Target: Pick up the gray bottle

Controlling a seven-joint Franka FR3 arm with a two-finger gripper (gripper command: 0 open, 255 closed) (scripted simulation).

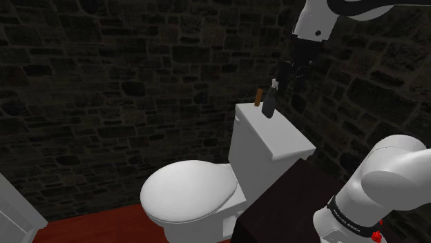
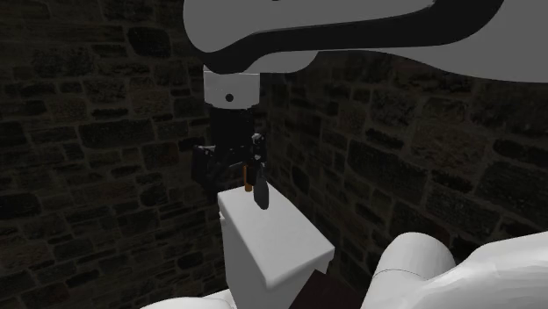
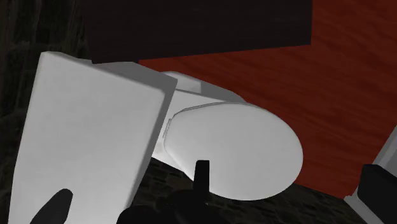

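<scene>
Dark stone wall point(image 1: 103, 83), white toilet point(image 1: 190, 193). Gray bottle point(image 1: 269, 105) sits upright on the tank lid point(image 1: 276, 136), right under the gripper point(image 1: 283, 77). Jaws are wide, not clasping it. It's likely light, rigid and slick, so you should grip mid-body, not the narrow top.
</scene>
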